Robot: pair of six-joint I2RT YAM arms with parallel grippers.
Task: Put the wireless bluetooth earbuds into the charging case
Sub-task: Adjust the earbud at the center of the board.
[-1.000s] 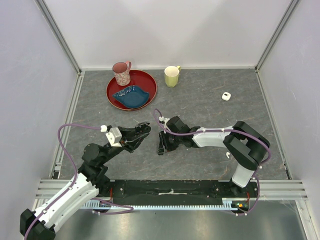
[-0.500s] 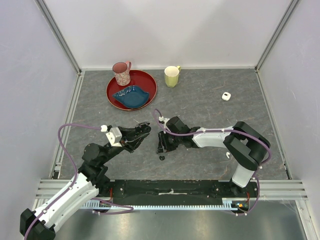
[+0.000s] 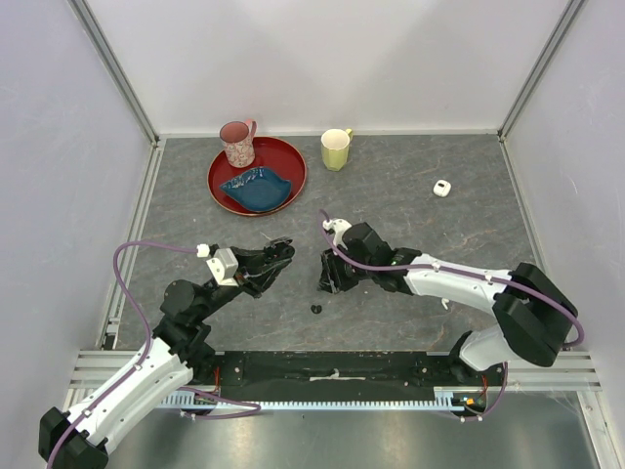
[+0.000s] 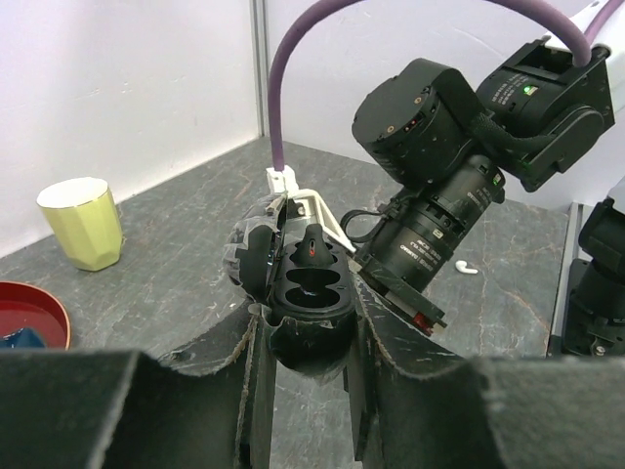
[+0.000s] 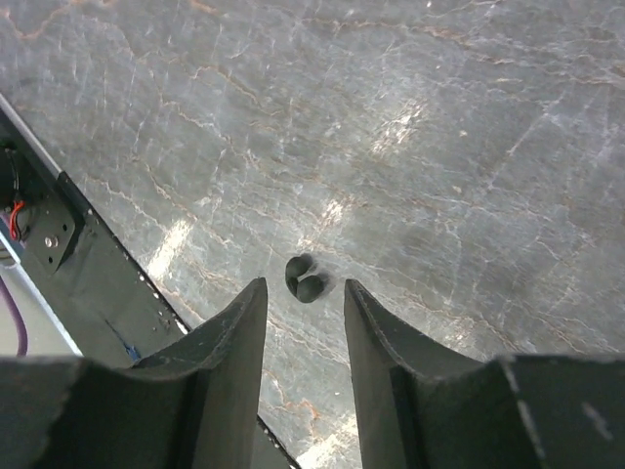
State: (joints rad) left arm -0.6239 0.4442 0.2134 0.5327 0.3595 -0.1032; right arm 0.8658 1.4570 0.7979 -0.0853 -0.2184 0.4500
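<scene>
Below the spread right tool [image 5: 304,293], a dark earbud [image 5: 307,278] lies loose; left tool [image 4: 308,327] pinches the case [image 4: 311,283].

Red plate [image 4: 27,311]: cut off by the left edge.
Dark object [image 3: 315,308]: too small to identify.
White item [image 3: 441,188]: details unresolved.

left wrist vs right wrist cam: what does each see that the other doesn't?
Left wrist only: the left gripper clamping an open black case, one slot filled, one empty; a yellow mug; the right arm.
Right wrist only: a small dark earbud lying loose on the table, below the open right gripper.
Both: the grey table.
</scene>
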